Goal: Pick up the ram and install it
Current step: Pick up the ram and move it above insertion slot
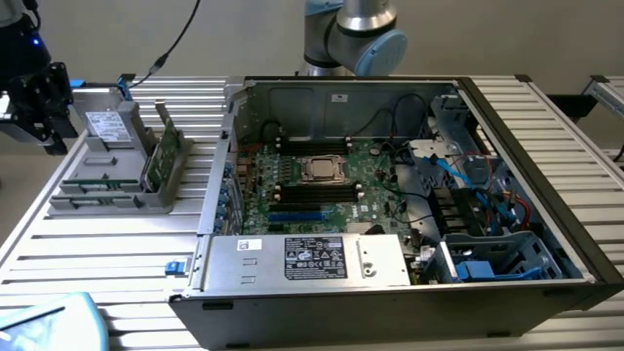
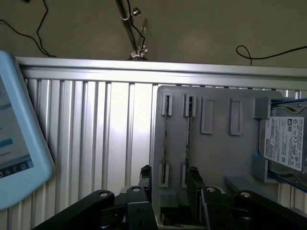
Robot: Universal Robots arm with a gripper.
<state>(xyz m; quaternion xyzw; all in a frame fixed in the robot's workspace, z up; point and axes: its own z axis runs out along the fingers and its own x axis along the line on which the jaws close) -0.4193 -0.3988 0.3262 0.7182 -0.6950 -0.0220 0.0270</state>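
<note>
Two ram sticks (image 2: 165,139) stand edge-up in the slots of a grey holder (image 2: 216,158); in the exterior view they show as thin green strips (image 1: 101,186) at the holder's near end. My gripper (image 2: 168,178) hovers over that end of the holder, open, with its dark fingers (image 2: 144,176) apart on either side of one stick's line and nothing gripped. In the exterior view the gripper (image 1: 44,128) is the black block at the far left, above the holder's outer side.
The open computer case (image 1: 546,183) shows its motherboard with black memory slots (image 1: 314,192). The holder also carries a silver drive (image 1: 105,126) and an upright green card (image 1: 164,150). A light-blue device (image 1: 44,325) lies at the table's near left corner.
</note>
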